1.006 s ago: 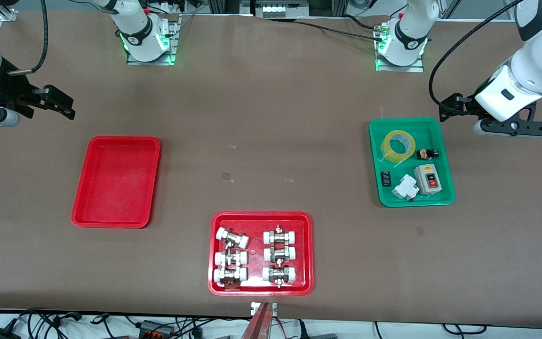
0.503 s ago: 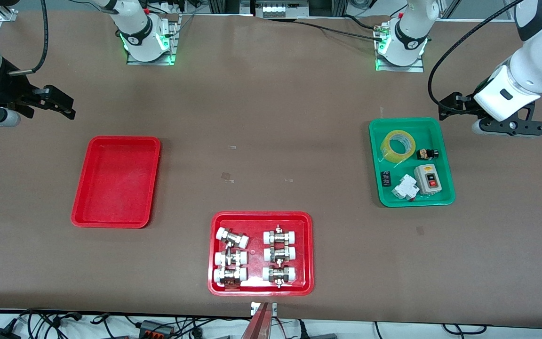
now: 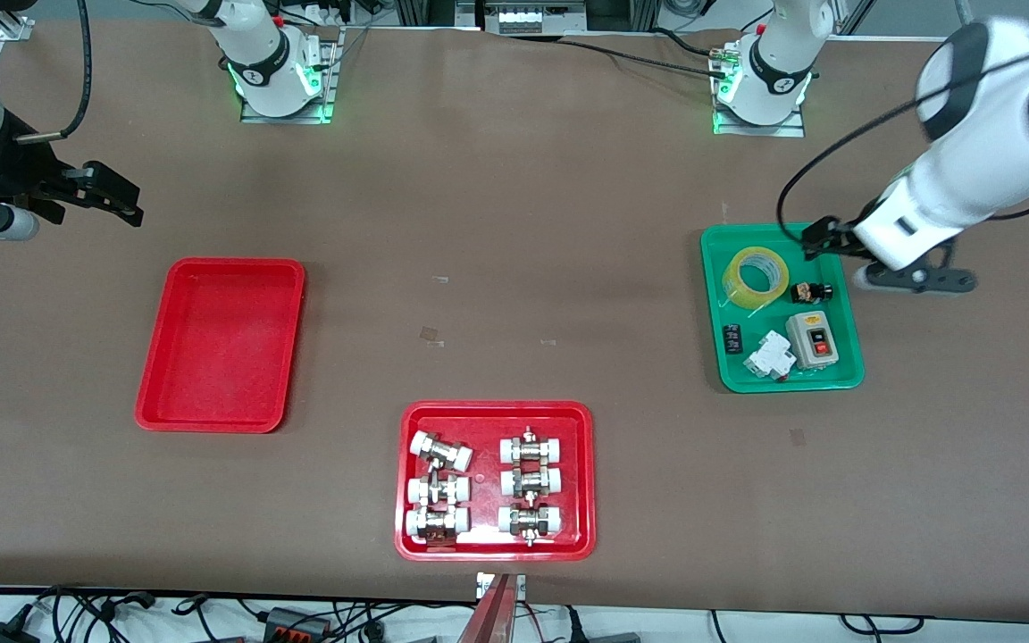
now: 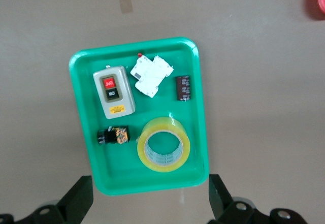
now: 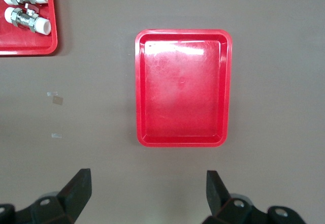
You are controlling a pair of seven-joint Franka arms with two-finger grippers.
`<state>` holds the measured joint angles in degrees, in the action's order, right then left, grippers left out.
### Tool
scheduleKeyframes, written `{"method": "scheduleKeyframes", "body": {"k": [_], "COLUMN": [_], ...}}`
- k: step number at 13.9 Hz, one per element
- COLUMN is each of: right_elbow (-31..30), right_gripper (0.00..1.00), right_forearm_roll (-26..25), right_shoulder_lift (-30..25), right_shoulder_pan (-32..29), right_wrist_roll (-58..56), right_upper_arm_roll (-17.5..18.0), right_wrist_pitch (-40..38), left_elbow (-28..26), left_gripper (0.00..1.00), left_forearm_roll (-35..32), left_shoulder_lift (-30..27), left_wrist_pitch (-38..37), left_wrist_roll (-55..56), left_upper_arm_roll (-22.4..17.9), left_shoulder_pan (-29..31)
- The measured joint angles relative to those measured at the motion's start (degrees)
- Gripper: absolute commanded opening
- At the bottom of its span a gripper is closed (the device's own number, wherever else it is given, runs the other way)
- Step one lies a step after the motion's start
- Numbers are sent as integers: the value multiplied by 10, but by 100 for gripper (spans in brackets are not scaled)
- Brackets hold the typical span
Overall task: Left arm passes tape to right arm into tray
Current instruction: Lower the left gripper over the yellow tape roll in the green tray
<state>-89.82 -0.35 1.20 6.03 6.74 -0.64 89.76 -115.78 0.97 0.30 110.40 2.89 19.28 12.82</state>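
Observation:
The yellow tape (image 3: 756, 277) lies flat in the green tray (image 3: 782, 382), at the tray's end farther from the front camera. My left gripper (image 3: 823, 239) hovers over that tray's rim beside the tape, open and empty. In the left wrist view the tape (image 4: 163, 144) sits just ahead of my open left gripper (image 4: 149, 181). The plain red tray (image 3: 220, 344) lies toward the right arm's end of the table with nothing in it. My right gripper (image 3: 112, 196) waits open above the bare table near that tray. The right wrist view shows the red tray (image 5: 183, 94) ahead of my right gripper (image 5: 147, 176).
The green tray also holds a grey switch box (image 3: 812, 339), a white breaker (image 3: 769, 355) and small black parts. A second red tray (image 3: 495, 552) with several white-capped metal fittings lies near the table's front edge, in the middle.
My left arm has swung from beside the green tray toward it, so its gripper now hangs over the tray's rim by the tape. The right arm has not moved.

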Motion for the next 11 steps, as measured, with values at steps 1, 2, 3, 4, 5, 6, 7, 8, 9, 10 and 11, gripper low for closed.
{"method": "scheduleKeyframes", "body": {"k": [1,2,3,4,5,6,7,8,9,10,11], "right_elbow": [0,0,0,0,0,0,0,0,0,0,0], "right_gripper": [100,100,100,100,100,100,100,100,100,100,100], "right_forearm_roll": [0,0,0,0,0,0,0,0,0,0,0], "right_shoulder_lift": [0,0,0,0,0,0,0,0,0,0,0], "right_shoulder_pan": [0,0,0,0,0,0,0,0,0,0,0], "right_wrist_roll": [0,0,0,0,0,0,0,0,0,0,0], "right_upper_arm_roll": [0,0,0,0,0,0,0,0,0,0,0], "right_wrist_pitch": [0,0,0,0,0,0,0,0,0,0,0], "left_elbow": [-40,-81,-114,-136,-150,-157,-161,-164,-167,-170,-173], "left_gripper": [100,100,100,100,100,100,100,100,100,100,100], "left_forearm_roll": [0,0,0,0,0,0,0,0,0,0,0], "left_shoulder_lift": [3,7,12,17,20,23,27,31,39,50,64], "left_wrist_pitch": [49,91,118,131,138,140,140,140,140,140,140], "left_wrist_roll": [0,0,1,2,3,3,3,3,4,4,4], "left_upper_arm_roll": [1,3,7,11,13,14,14,14,14,14,14], "left_shoulder_pan": [0,-1,-1,-1,-1,-1,-1,-1,-1,0,1]}}
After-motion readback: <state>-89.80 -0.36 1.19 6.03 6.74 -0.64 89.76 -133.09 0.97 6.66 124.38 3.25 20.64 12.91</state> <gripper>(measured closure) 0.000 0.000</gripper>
